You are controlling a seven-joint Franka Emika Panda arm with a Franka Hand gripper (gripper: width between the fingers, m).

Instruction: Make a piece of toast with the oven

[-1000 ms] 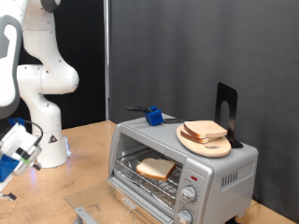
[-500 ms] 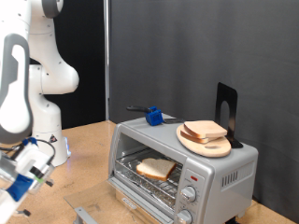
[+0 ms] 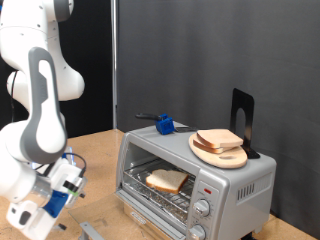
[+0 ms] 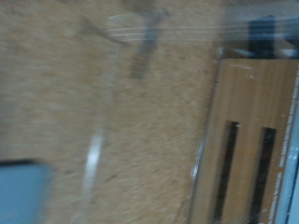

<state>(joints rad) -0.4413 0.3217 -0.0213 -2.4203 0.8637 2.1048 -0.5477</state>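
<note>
Toast [image 3: 167, 180] lies on the wire rack inside the oven [image 3: 196, 183], whose glass door hangs open and down at the exterior view's bottom. On the oven's roof sits a round wooden plate [image 3: 220, 151] carrying more bread slices [image 3: 218, 139], with a dark stand [image 3: 242, 120] upright just behind it and a blue object [image 3: 164, 125] near the roof's rear edge. The white arm [image 3: 38, 110] bends low at the exterior view's left, its gripper [image 3: 52, 198] near the counter [image 3: 100, 160], well apart from the oven; the jaws are wide open and holding nothing.

Wrist view, heavily blurred: speckled counter [image 4: 140, 131], and a wooden panel [image 4: 252, 140] with two dark slots. Neither toast nor oven can be made out.
</note>
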